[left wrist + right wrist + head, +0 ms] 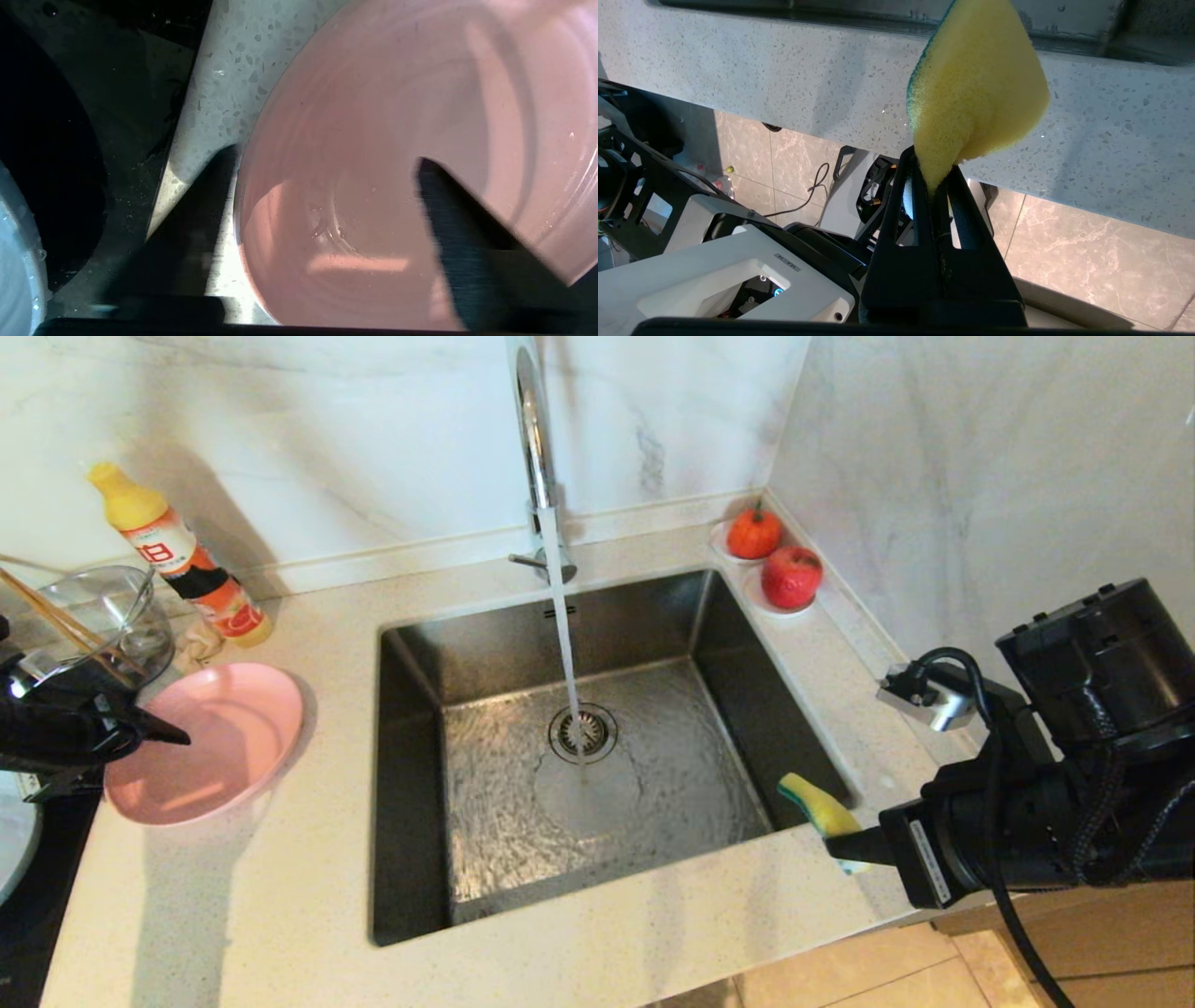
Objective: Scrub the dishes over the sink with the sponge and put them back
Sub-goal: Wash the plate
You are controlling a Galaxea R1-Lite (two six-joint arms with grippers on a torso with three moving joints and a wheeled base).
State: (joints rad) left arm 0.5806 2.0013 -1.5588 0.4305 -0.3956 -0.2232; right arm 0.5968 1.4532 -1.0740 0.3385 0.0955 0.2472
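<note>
Pink plate [210, 747] lies on the counter at the sink's [420, 784] nine o'clock, unscrubbed seemingly, left gripper [327, 163] spread astride its rim, right gripper [934, 179] pinching the sponge [978, 88] at five o'clock

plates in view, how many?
2. Pink plate lies on the counter left of the sink, left gripper straddling its rim. Light blue plate just shows beside it, mostly out of frame.

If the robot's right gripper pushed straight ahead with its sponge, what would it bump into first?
Probably the counter: the right gripper points its sponge mostly down, at the strip by the sink's front rim.
</note>
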